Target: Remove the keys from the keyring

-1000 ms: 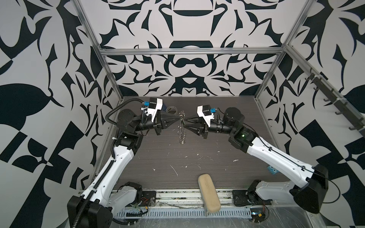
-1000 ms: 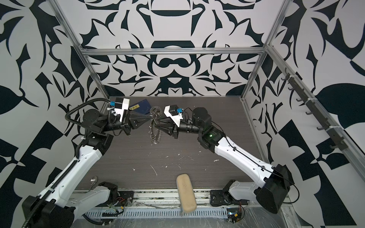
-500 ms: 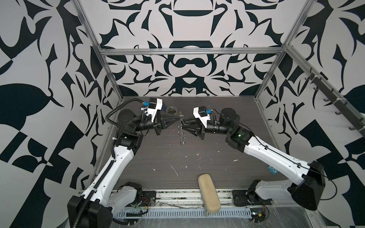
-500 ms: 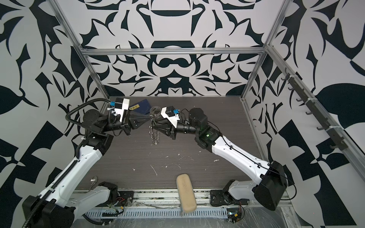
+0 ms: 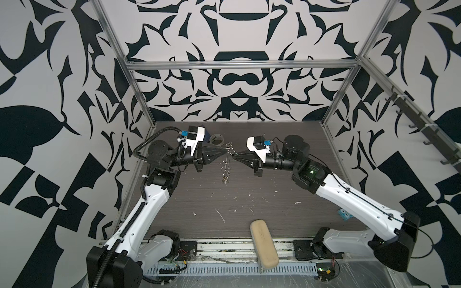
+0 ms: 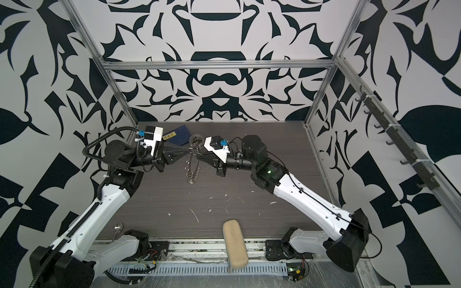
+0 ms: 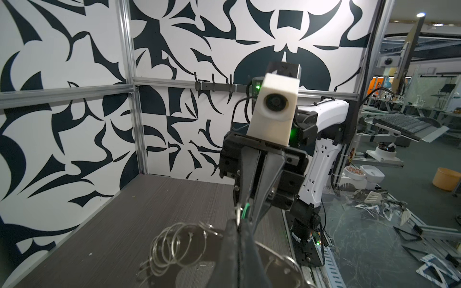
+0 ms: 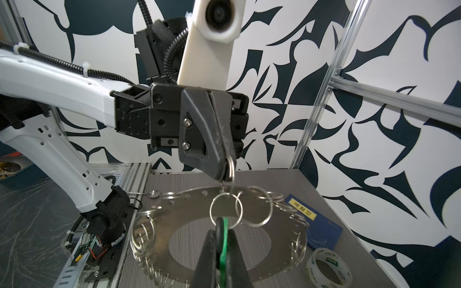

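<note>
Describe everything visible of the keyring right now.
The keyring is a large flat grey metal disc with a wide round hole, small holes along its rim and many thin silver wire loops fringing it. It hangs nearly on edge between the arms. The left end effector pinches one rim loop; the right end effector pinches the green key on a linked loop. Whether its low edge touches the table is unclear.
</note>
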`<state>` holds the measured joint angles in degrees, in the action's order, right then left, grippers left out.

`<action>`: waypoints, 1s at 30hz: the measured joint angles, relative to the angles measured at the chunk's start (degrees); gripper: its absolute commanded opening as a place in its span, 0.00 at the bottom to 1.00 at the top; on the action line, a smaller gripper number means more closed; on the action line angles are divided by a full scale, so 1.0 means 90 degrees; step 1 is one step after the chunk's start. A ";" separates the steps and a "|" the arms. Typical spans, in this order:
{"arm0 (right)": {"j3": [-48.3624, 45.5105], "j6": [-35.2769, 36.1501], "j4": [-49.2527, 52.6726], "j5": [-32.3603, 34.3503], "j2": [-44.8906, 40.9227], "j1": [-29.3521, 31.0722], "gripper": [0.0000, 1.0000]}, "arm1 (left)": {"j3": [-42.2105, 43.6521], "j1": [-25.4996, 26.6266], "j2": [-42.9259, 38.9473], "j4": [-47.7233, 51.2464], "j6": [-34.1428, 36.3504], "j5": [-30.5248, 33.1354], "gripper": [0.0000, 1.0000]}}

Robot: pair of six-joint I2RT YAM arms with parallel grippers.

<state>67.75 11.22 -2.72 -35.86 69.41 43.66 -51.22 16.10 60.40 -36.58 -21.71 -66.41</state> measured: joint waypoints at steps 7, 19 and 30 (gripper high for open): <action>0.0452 0.0617 0.1013 0.0073 -0.0027 0.0100 0.00 | 0.0075 0.0012 -0.0231 0.0369 0.1426 -0.0442 0.00; 0.1081 0.1358 0.2171 0.0066 0.0204 0.0177 0.00 | -0.0260 0.0017 -0.0495 0.2650 0.3946 -0.0595 0.00; 0.1496 0.1654 0.2521 0.0078 0.0338 0.0202 0.00 | -0.0588 0.0017 -0.0491 0.3429 0.4503 -0.0605 0.00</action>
<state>81.21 26.11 19.97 -35.16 72.44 45.47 -56.51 16.25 55.99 -5.72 18.81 -71.85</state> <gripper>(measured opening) 0.068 0.042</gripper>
